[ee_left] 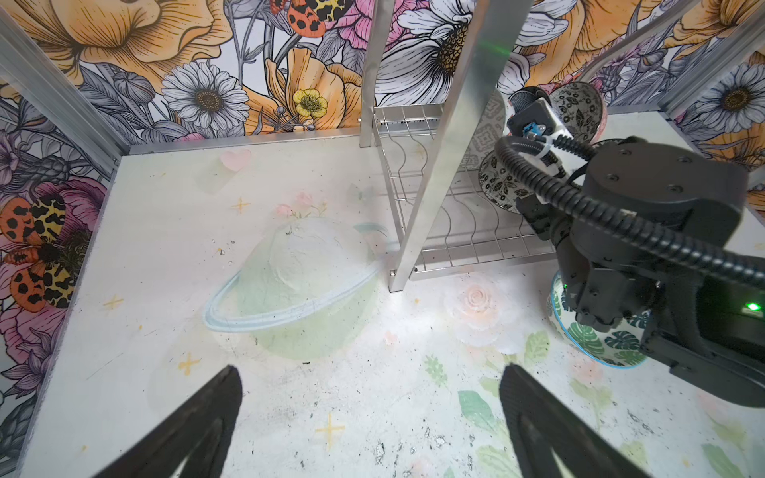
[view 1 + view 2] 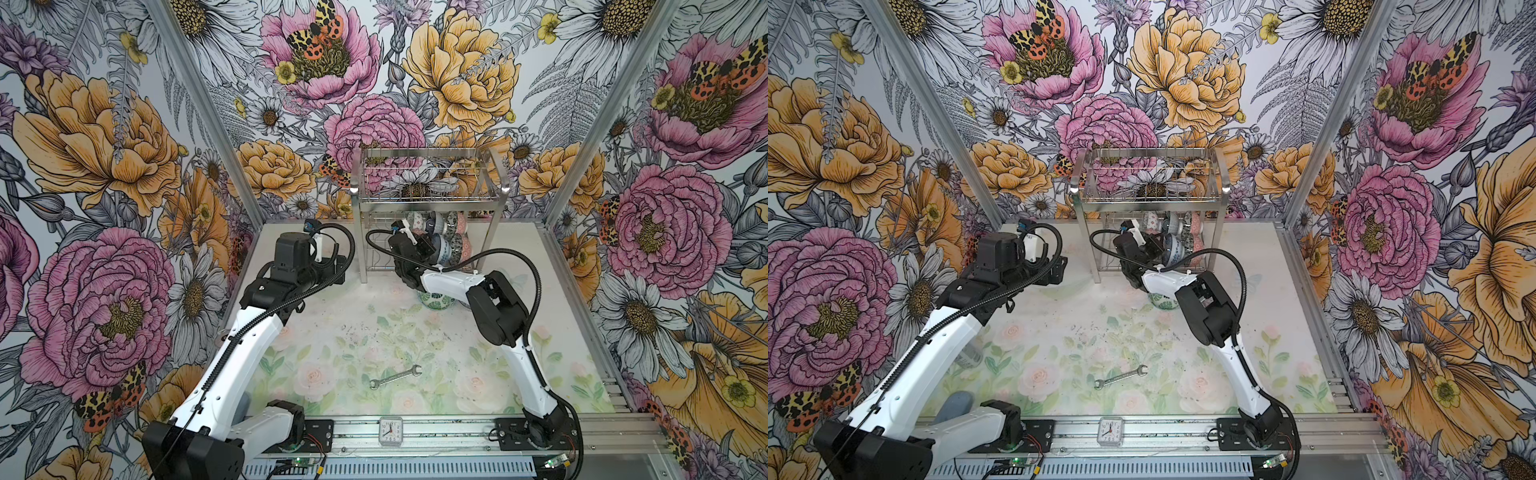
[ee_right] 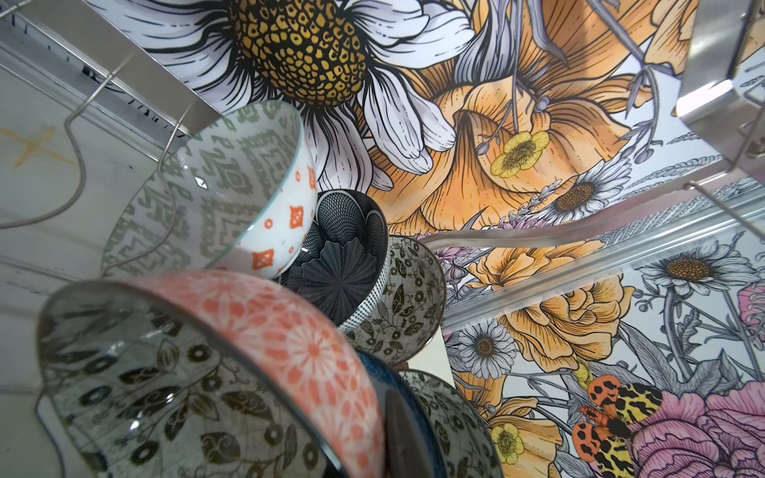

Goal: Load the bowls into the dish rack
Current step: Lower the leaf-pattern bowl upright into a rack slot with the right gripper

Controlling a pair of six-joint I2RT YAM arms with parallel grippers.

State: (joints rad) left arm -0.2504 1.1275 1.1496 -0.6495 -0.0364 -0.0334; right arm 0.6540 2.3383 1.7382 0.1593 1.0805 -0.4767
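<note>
In both top views the tall two-tier stainless steel wire dish rack (image 2: pixel 430 176) stands at twelve o'clock on the table (image 2: pixel 353 332). Patterned ceramic bowls (image 2: pixel 451 228) lean in its lower shelf (image 2: pixel 376 247). My right gripper (image 2: pixel 432 248) reaches in there, jaws pressed nearly together against a blue-and-white bowl (image 2: pixel 1173 249); whether a rim sits between them I cannot tell. One green leaf-patterned bowl (image 2: pixel 436 300) sits on the table at one o'clock, under the right arm (image 2: pixel 446 282).

From the left wrist, my left gripper (image 1: pixel 368 414) hangs spread wide and empty over bare table.

From the right wrist, a pink-orange bowl (image 3: pixel 289 331) crowds the lens. I'd seat the bowl in a wavy slot, let go slowly, then back straight out without nudging its neighbours.
</note>
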